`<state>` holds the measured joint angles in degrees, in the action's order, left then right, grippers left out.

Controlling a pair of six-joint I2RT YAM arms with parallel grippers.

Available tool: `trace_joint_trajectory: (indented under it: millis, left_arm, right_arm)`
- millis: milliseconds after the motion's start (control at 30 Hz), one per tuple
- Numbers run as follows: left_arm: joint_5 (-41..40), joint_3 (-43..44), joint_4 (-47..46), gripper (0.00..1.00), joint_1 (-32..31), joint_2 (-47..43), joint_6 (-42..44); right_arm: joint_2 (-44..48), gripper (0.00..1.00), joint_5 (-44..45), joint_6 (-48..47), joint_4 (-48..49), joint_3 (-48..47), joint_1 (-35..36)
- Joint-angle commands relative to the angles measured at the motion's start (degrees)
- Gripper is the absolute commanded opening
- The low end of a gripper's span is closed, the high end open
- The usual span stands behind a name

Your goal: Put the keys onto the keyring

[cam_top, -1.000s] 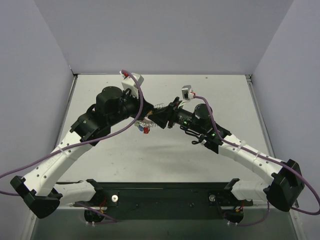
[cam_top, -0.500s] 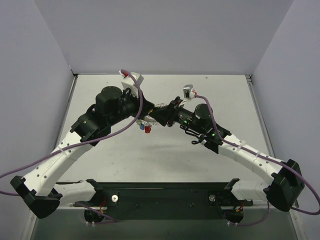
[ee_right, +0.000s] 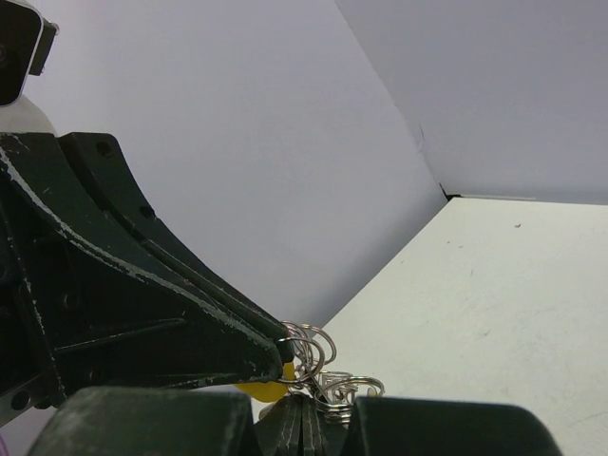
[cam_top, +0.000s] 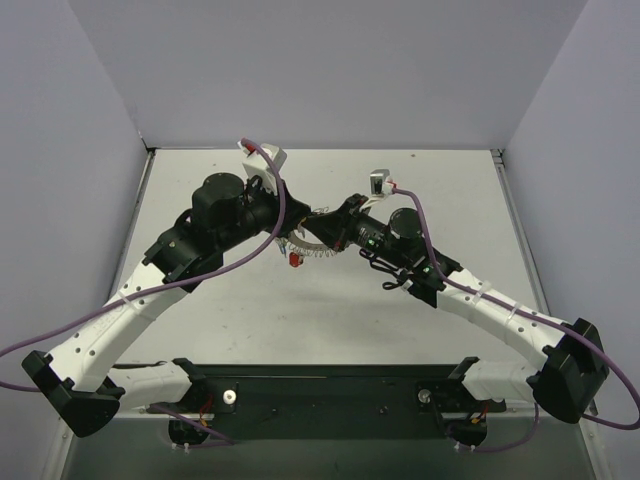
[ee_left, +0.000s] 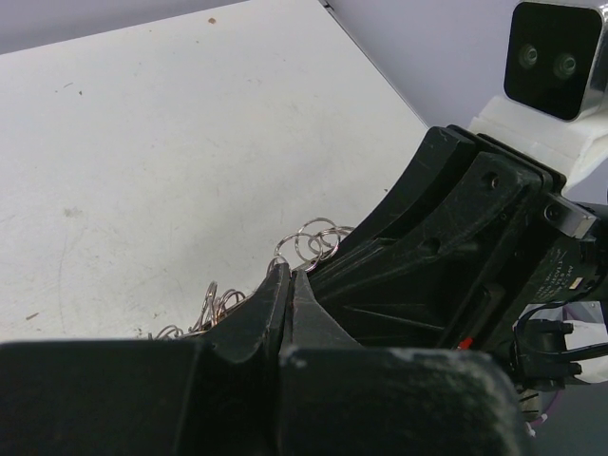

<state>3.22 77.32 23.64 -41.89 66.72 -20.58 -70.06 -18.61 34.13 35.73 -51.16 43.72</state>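
Mid-threading above the table, the left gripper [ee_left: 290,285] and right gripper [ee_right: 304,418] both pinch tight on the silvery coiled-wire keyring [ee_left: 312,241], a red-headed key [cam_top: 295,259] dangling; next likely needs a steady feed.

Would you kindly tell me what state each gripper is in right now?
Left gripper: closed, pinching the keyring.
Right gripper: closed, apparently on the same keyring.

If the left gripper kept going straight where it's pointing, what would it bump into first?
The silvery keyring loops sit right at the left gripper's closed tips, so it meets those first. Just behind them is the right gripper, almost nose to nose, though depth is hard to judge.
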Motion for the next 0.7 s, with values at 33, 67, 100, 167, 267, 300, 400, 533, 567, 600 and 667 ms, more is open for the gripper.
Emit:
trace_joint_trajectory:
  millis: [33,67,100,167,267,300,400,533,567,600,667]
  left_arm:
    - [2.3,1.5,-1.7,0.0,-0.5,-1.8,-0.3]
    - [1.8,1.6,-1.4,0.0,-0.5,-1.8,-0.2]
    - [1.5,1.8,-1.2,0.0,-0.5,-1.9,0.0]
    - [1.1,2.1,-0.9,0.0,-0.5,-2.3,0.3]
    - [0.5,2.5,-0.5,0.0,-0.4,-2.7,0.7]
    - [0.4,2.7,-0.3,0.0,-0.4,-2.7,0.8]
    - [0.4,3.2,0.3,0.0,-0.4,-2.9,1.1]
    - [0.9,3.7,0.7,0.0,-0.4,-2.9,1.1]
    - [1.0,3.9,0.8,0.0,-0.4,-2.9,1.1]
    - [1.2,4.1,1.1,0.0,-0.3,-3.0,1.0]
    - [1.2,4.3,1.4,0.0,-0.4,-3.1,1.2]
  right_arm:
    - [1.4,0.0,3.6,0.1,4.1,0.3,-0.7]
    - [1.5,0.0,3.4,0.0,4.0,0.3,-0.7]
    - [1.5,0.0,3.5,-0.4,3.7,0.4,-0.7]
    - [1.4,0.0,3.5,-0.6,3.0,0.5,-0.7]
    - [1.4,0.0,3.6,-1.2,2.2,0.8,-0.7]
    - [1.5,0.0,3.7,-1.3,2.1,0.9,-0.7]
    - [1.4,0.0,4.0,-2.0,1.5,0.9,-0.8]
    - [1.2,0.0,4.5,-2.8,0.9,0.8,-0.8]
    - [1.2,0.0,4.5,-3.3,0.5,0.8,-0.8]
    - [1.2,0.0,4.6,-3.5,0.3,0.6,-0.8]
    - [1.1,0.0,4.9,-4.6,-0.3,0.4,-0.7]
